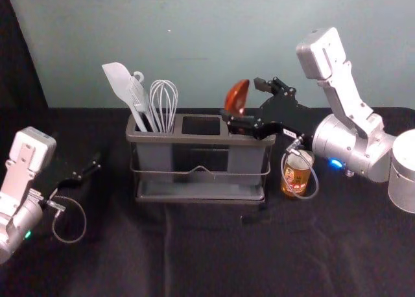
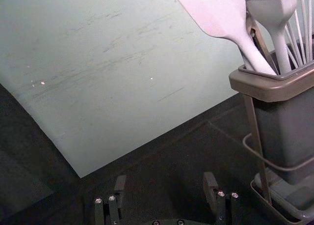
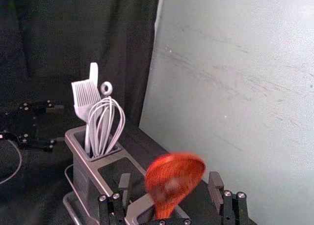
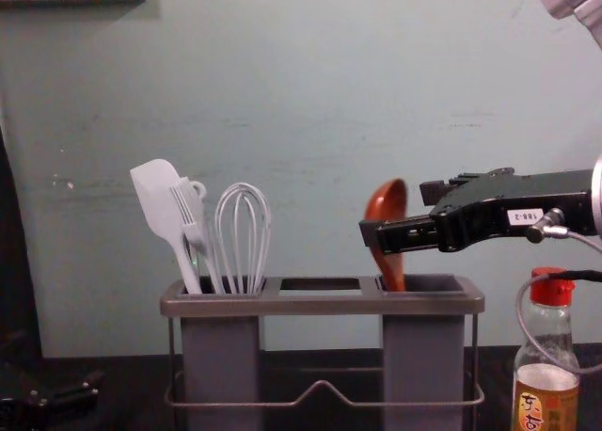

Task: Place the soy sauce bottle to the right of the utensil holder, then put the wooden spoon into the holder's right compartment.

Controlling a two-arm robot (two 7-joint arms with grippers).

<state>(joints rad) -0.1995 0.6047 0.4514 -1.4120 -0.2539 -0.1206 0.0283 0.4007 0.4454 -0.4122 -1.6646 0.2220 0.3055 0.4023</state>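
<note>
Insertion is finishing: the black right gripper (image 3: 170, 180) is gaping, released, around the red-brown wooden spoon (image 4: 387, 203) in the grey plastic holder (image 4: 320, 303), needing careful retreat

At the chest view's lower right, the soy sauce bottle (image 4: 546, 367) loses its base to the frame; right of centre, the utensil holder (image 4: 320, 305) hides the lower end (bowl slightly blurred, too) of the wooden spoon (image 4: 387, 205).
</note>
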